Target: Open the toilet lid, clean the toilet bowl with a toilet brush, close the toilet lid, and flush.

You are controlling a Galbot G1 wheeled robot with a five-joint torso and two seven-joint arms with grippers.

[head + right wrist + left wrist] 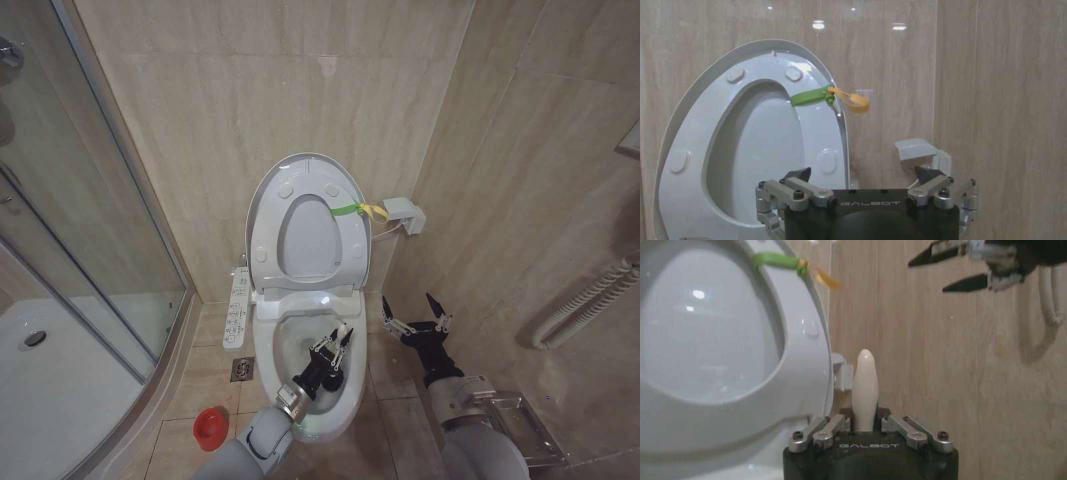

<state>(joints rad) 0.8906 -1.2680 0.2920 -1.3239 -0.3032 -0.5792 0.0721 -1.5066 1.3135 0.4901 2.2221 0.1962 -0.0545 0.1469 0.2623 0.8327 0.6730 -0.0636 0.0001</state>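
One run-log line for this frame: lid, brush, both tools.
toilet lid: up, against wall | left tool: shut on toilet brush, over toilet bowl | right tool: open, idle right of bowl

White toilet lid (305,225), green-yellow strap (357,210); red cup (210,428).

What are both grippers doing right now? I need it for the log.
Left gripper: shut on the toilet brush handle, over the toilet bowl.
Right gripper: open, holding nothing, beside the bowl.
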